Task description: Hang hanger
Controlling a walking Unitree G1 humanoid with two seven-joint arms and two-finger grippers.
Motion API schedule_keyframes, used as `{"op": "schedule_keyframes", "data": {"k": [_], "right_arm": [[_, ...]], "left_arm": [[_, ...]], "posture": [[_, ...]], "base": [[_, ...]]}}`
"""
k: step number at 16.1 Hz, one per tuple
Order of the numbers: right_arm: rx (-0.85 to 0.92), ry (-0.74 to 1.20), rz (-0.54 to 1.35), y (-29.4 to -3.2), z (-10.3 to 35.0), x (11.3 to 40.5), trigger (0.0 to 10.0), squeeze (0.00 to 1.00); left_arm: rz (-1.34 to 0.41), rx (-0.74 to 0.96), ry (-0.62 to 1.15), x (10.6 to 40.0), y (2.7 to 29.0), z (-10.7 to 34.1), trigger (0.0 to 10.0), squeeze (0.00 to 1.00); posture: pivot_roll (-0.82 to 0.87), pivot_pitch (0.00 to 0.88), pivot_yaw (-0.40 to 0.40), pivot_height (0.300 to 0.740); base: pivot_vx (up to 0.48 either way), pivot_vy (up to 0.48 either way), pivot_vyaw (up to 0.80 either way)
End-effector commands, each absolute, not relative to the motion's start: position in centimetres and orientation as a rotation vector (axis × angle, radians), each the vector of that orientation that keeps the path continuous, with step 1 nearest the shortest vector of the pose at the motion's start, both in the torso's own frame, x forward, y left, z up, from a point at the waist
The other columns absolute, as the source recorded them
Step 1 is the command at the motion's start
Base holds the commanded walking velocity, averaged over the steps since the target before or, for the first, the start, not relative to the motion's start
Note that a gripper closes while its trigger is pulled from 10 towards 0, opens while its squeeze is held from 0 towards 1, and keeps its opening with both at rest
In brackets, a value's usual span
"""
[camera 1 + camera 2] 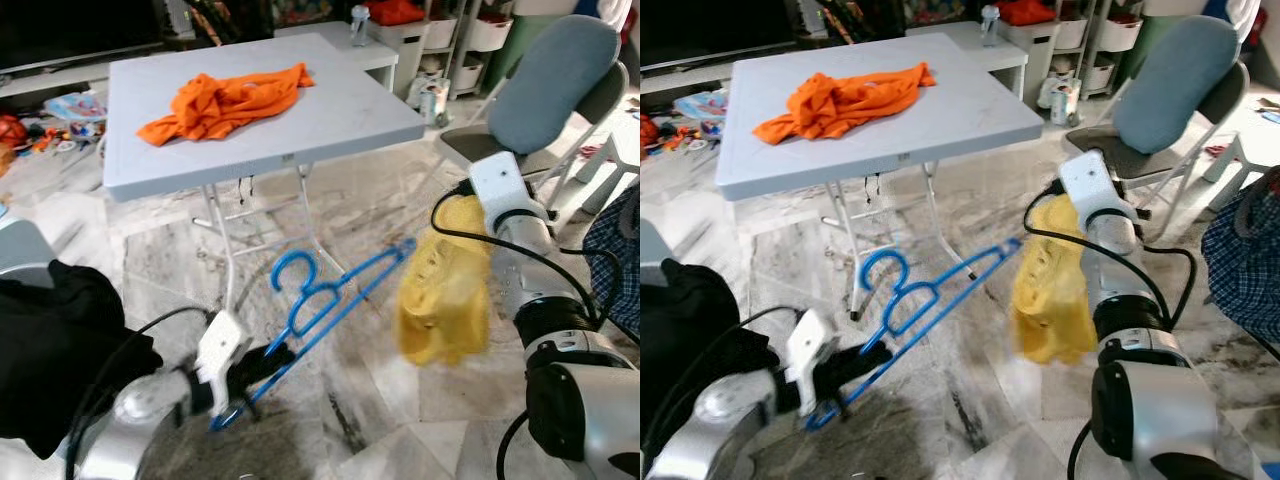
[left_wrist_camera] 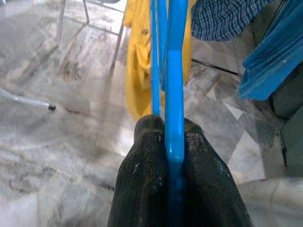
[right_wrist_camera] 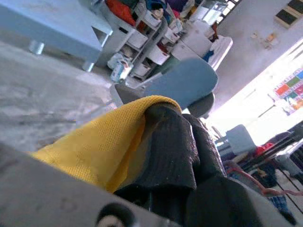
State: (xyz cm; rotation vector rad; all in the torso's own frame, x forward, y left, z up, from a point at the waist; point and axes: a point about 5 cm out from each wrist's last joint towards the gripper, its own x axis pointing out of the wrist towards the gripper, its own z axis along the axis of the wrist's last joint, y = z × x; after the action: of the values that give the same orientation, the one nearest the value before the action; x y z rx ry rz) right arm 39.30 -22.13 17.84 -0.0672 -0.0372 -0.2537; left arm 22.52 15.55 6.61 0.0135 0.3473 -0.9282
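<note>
A blue plastic hanger [image 1: 320,300] slants above the marble floor, its hook near the table leg. My left gripper [image 1: 262,364] is shut on the hanger's lower end; in the left wrist view both black fingers [image 2: 142,179] pinch the blue bar [image 2: 174,94]. A yellow mesh garment [image 1: 445,295] hangs from my right gripper [image 3: 177,142], which is shut on the cloth's top edge; its silver arm [image 1: 520,225] reaches up on the right. The hanger's far tip points at the yellow garment, and I cannot tell whether they touch.
A grey folding table [image 1: 330,120] holds an orange garment [image 1: 225,100]. A grey chair [image 1: 555,85] stands at the right, with a plaid cloth [image 1: 615,260] beside it. Black cloth [image 1: 55,340] lies at my left. Shelves and toys line the back.
</note>
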Motion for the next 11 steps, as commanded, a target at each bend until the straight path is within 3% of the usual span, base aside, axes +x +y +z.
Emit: {"op": "schedule_keyframes", "data": {"k": [1, 2, 3, 5, 6, 7, 8, 11], "right_arm": [[-0.108, -0.043, -0.273, -22.5, 18.4, 39.4, 0.0, 0.0], [-0.115, -0.017, -0.279, -22.8, 17.9, 39.3, 0.0, 0.0], [-0.117, 0.018, -0.246, -23.2, 17.0, 39.0, 0.0, 0.0], [-0.088, 0.019, -0.19, -22.9, 16.6, 38.8, 0.0, 0.0], [-0.094, 0.014, -0.136, -22.5, 16.4, 38.7, 0.0, 0.0], [-0.077, 0.008, -0.052, -21.8, 16.0, 38.5, 0.0, 0.0], [-0.077, -0.02, 0.105, -21.3, 15.4, 37.3, 0.0, 0.0], [-0.075, -0.067, 0.152, -21.4, 15.9, 36.6, 0.0, 0.0]], "left_arm": [[-0.917, 0.018, 0.314, 22.4, 16.1, 7.6, 0.0, 0.0], [-0.902, 0.019, 0.305, 22.3, 16.3, 7.8, 0.0, 0.0], [-0.709, -0.044, 0.219, 23.4, 17.5, 8.8, 0.0, 0.0], [-0.558, -0.063, 0.165, 24.2, 18.0, 9.3, 0.0, 0.0], [-0.43, -0.066, 0.14, 24.8, 18.2, 9.4, 4.0, 0.0], [-0.317, -0.088, 0.11, 25.2, 18.1, 9.6, 10.0, 0.0], [-0.162, -0.097, 0.09, 25.8, 16.8, 9.9, 10.0, 0.0], [-0.165, -0.081, 0.068, 26.1, 15.9, 10.8, 10.0, 0.0]], "posture": [[-0.06, 0.0, -0.012, 0.74], [-0.06, 0.0, -0.012, 0.74], [-0.05, 0.0, -0.012, 0.74], [-0.05, 0.0, -0.013, 0.74], [-0.05, 0.0, -0.014, 0.74], [-0.05, 0.0, -0.015, 0.74], [-0.06, 0.0, -0.01, 0.74], [-0.07, 0.0, -0.002, 0.74]], "base": [[0.0, 0.0, 0.0], [0.0, 0.0, 0.0], [0.0, 0.0, 0.0], [0.0, 0.0, 0.0], [0.0, 0.0, 0.0], [0.0, 0.0, 0.0], [0.0, 0.0, 0.0], [0.0, 0.0, 0.0]]}}
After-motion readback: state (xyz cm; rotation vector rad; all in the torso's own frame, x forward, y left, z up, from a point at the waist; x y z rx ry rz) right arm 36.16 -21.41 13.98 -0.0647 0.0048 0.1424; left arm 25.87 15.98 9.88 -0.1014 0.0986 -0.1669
